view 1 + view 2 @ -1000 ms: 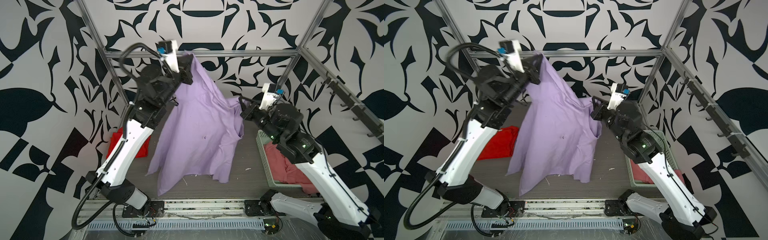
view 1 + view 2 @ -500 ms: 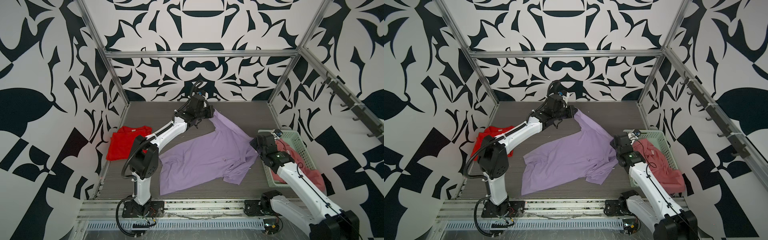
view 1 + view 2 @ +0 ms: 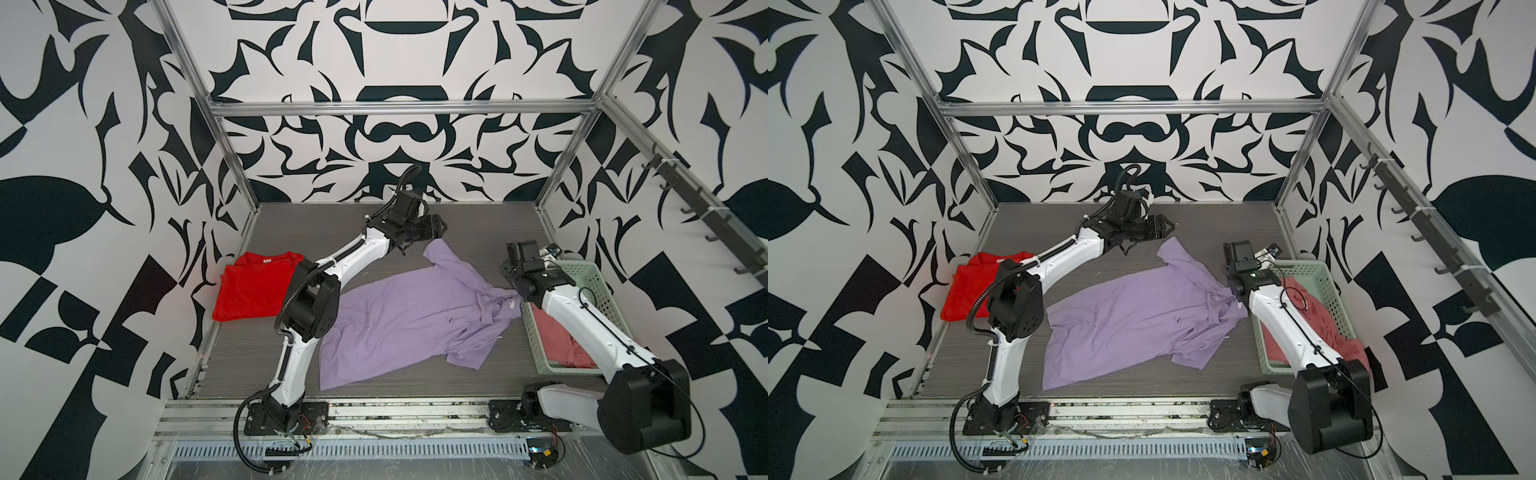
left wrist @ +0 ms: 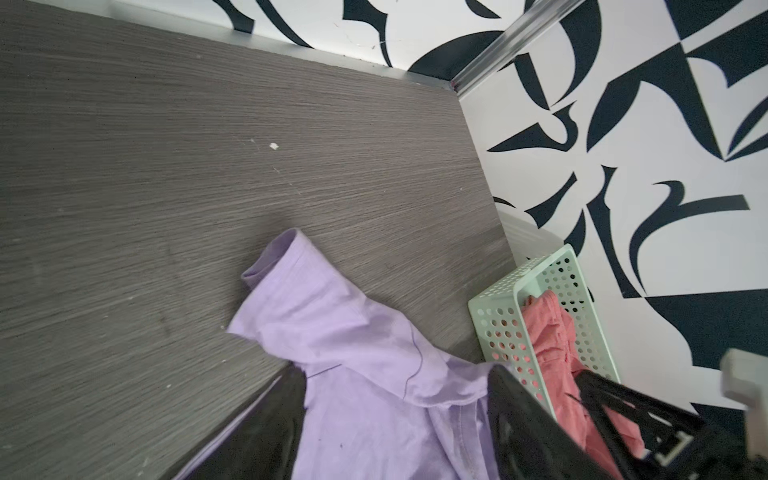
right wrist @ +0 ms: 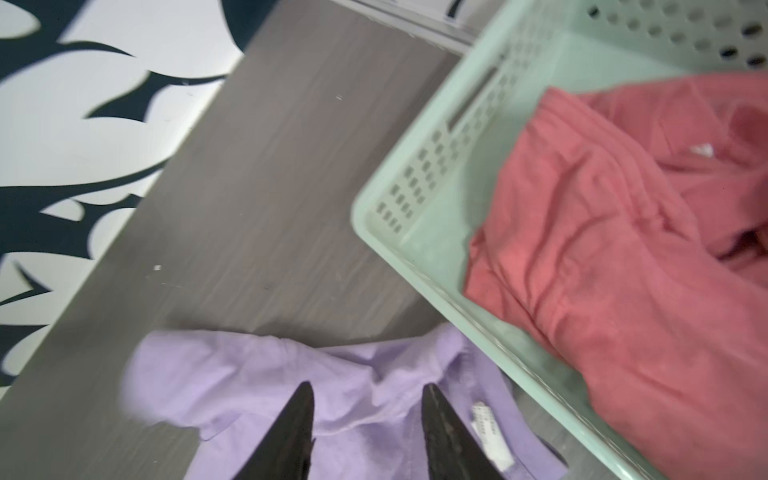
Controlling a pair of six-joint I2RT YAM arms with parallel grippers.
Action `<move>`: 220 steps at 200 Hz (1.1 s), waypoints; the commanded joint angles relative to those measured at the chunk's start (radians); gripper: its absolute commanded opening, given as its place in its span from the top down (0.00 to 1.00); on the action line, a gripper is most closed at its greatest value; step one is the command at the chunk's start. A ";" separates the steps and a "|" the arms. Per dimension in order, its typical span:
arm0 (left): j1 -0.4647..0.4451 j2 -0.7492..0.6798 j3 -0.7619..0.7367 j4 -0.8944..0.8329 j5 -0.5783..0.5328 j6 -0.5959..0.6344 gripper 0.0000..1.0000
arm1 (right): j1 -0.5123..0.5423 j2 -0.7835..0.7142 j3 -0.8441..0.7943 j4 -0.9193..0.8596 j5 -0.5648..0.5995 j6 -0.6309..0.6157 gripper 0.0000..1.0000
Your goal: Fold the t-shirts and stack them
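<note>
Lowered from midair, lilac shirt (image 3: 415,324) lies flat; left gripper (image 3: 435,227) at its twelve o'clock, right gripper (image 5: 369,386) at three, both released. Next, probably: fold sides inward.

The lilac shirt (image 3: 415,316), held aloft a second ago, now lies spread flat, its collar beside the basket (image 3: 536,345). The left gripper (image 3: 441,227) has let go of the sleeve farthest from the basket, jaws apart, lifted clear. The right gripper (image 5: 368,388) has parted too, over the collar.

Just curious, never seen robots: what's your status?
Left claw open by the far sleeve; right claw open over the collar. Lilac shirt spread out, unfolded. Basket close by collar.
</note>
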 commanded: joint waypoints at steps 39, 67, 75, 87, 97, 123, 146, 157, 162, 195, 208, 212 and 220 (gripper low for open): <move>0.217 -0.306 -0.298 -0.157 -0.183 0.037 0.26 | 0.137 0.315 0.424 0.019 -0.172 -0.408 0.53; 0.297 -0.459 -0.493 -0.294 -0.267 0.047 0.25 | 0.204 0.469 0.528 0.030 -0.227 -0.415 0.51; 0.321 -0.494 -0.537 -0.342 -0.275 0.040 0.25 | 0.214 0.506 0.550 0.038 -0.254 -0.408 0.50; 0.346 -0.538 -0.607 -0.411 -0.302 0.009 0.26 | 0.235 0.561 0.584 0.039 -0.271 -0.398 0.50; 0.357 -0.576 -0.675 -0.438 -0.313 -0.008 0.26 | 0.252 0.602 0.611 0.038 -0.283 -0.394 0.50; 0.383 -0.649 -0.835 -0.464 -0.297 -0.110 0.26 | 0.304 0.697 0.671 0.014 -0.291 -0.389 0.49; 0.384 -0.691 -0.951 -0.459 -0.294 -0.191 0.26 | 0.333 0.762 0.698 0.009 -0.285 -0.382 0.47; 0.385 -0.696 -0.992 -0.453 -0.302 -0.210 0.25 | 0.336 0.789 0.707 0.003 -0.275 -0.379 0.47; 0.386 -0.699 -1.009 -0.445 -0.301 -0.212 0.26 | 0.336 0.798 0.710 0.000 -0.274 -0.379 0.47; 0.396 -0.668 -1.062 -0.391 -0.322 -0.213 0.27 | 0.336 0.851 0.747 -0.032 -0.260 -0.403 0.47; 0.406 -0.654 -1.069 -0.371 -0.342 -0.200 0.27 | 0.337 0.871 0.757 -0.040 -0.263 -0.409 0.47; 0.412 -0.651 -1.071 -0.363 -0.345 -0.195 0.27 | 0.336 0.877 0.762 -0.043 -0.265 -0.409 0.47; 0.424 -0.647 -1.076 -0.340 -0.346 -0.187 0.27 | 0.336 0.890 0.773 -0.048 -0.266 -0.409 0.47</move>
